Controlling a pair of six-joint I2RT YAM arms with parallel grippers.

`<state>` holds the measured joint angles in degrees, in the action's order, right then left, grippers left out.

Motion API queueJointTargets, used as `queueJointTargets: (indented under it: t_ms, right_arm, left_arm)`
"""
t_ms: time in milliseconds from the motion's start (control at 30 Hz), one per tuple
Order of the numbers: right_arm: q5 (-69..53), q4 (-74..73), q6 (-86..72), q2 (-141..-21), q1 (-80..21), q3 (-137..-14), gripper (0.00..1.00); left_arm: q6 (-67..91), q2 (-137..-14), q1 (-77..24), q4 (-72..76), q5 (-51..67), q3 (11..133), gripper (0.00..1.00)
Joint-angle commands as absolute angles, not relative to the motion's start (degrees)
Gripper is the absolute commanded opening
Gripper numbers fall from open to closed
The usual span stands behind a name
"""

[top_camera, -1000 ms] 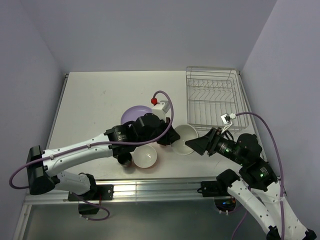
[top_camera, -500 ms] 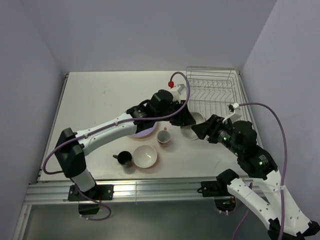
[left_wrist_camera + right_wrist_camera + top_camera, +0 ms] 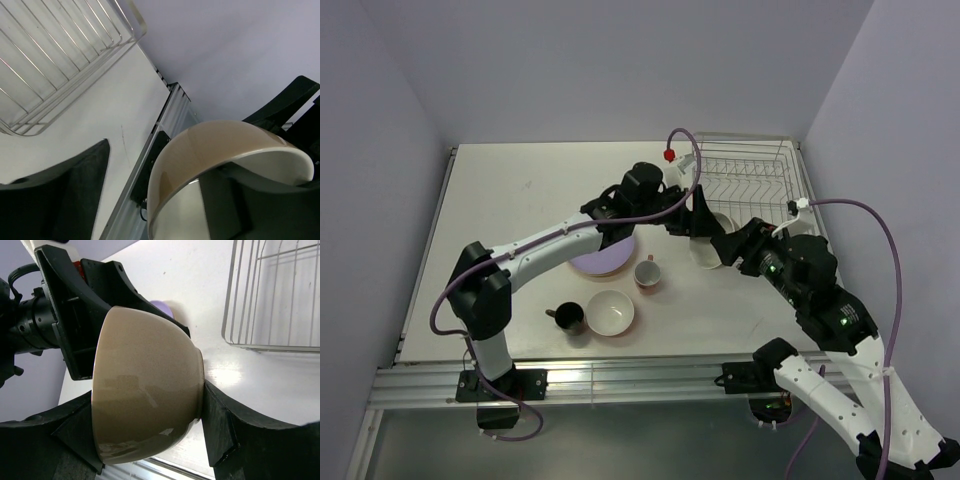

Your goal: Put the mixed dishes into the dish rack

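Clamped rim-to-foot on the white bowl (image 3: pixel 145 385) with the right tool (image 3: pixel 150 427). Held on its side above the bench (image 3: pixel 520 190), near the dish rack (image 3: pixel 745 190) corner. Seemingly spread apart at the left tool (image 3: pixel 160 165), close by the rim.

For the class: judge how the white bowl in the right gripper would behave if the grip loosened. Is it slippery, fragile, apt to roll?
The white bowl has a glossy, reflective wall, so it may slip in the right gripper. It looks rigid, probably ceramic, so it would likely break if dropped. Its rounded wall could let it roll.
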<state>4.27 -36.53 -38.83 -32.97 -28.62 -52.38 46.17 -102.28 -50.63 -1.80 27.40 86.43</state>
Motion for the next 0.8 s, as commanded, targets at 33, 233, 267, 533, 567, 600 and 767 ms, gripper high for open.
queueJointTargets:
  t_ms: [33, 233, 267, 533, 567, 600, 767]
  right_arm:
    - [6.24, -31.99, -38.41, -34.01, -29.27, -55.99, 0.00]
    - [8.70, -32.34, -38.41, -34.80, -28.57, -55.55, 0.00]
    - [8.96, -32.43, -38.32, -34.89, -28.22, -55.55, 0.00]
    - [8.09, -33.05, -37.97, -35.95, -23.21, -55.02, 0.00]
    - [7.74, -33.05, -37.88, -36.12, -22.42, -54.85, 0.00]
    - [7.47, -33.13, -37.71, -36.30, -20.85, -54.50, 0.00]
    - [3.26, -33.13, -36.83, -37.53, -15.30, -53.88, 0.00]
  left_arm:
    - [45.70, -103.01, -48.96, 1.93, 28.83, 89.21, 0.83]
    - [45.26, -103.09, -47.82, 2.11, 30.32, 90.08, 0.88]
    - [44.83, -103.36, -47.81, 1.76, 30.67, 90.44, 0.89]
    - [44.30, -103.88, -46.41, 1.23, 30.85, 90.18, 0.91]
    - [44.12, -103.97, -46.15, 0.88, 30.94, 90.18, 0.91]
    - [44.03, -103.97, -45.88, 0.79, 30.76, 90.09, 0.91]
    - [45.52, -104.06, -43.16, 2.37, 32.52, 88.42, 0.92]
